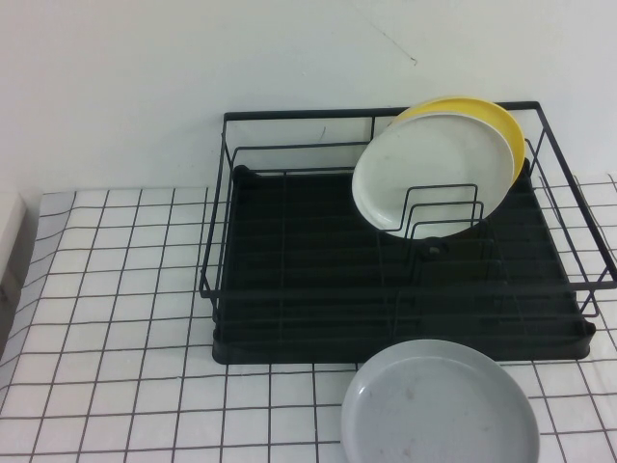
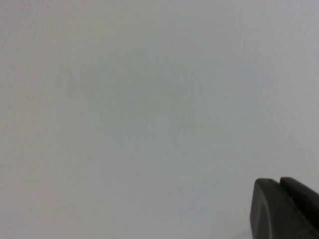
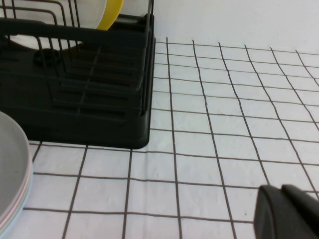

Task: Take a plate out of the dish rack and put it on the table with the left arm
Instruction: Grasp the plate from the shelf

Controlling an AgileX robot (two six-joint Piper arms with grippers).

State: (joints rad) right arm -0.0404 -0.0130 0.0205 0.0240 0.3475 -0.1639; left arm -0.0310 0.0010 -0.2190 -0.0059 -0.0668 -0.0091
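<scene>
Dish rack (image 1: 289, 280): black wire, black tray base, standing on the worktop (image 1: 106, 318) against the pale back wall (image 1: 145, 77); upright dividers (image 1: 439, 212) toward its right half.

Plate (image 1: 429, 174): plain white, round, standing tilted on edge in the right rear of the dish rack, leaning back, lower edge behind the dividers.

Yellow plate (image 1: 506, 130): directly behind the white one, touching or nearly so, only upper and right rim showing; yellow edge also seen in the right wrist view.

Grey plate (image 1: 439, 405): flat on top of a stack of plates on the worktop, just in front of the dish rack's front right edge, partly cut off at the lower border.

Worktop: white cloth with thin black grid; bare squares left of the dish rack.

Left gripper (image 2: 286, 209): absent from the high view; dark tip in the corner of its wrist view, facing a blank pale surface; fingers closed, holding nothing.

Right gripper (image 3: 286, 211): absent from the high view; low over the gridded cloth, beside the dish rack's corner; fingers pressed together, empty.
</scene>
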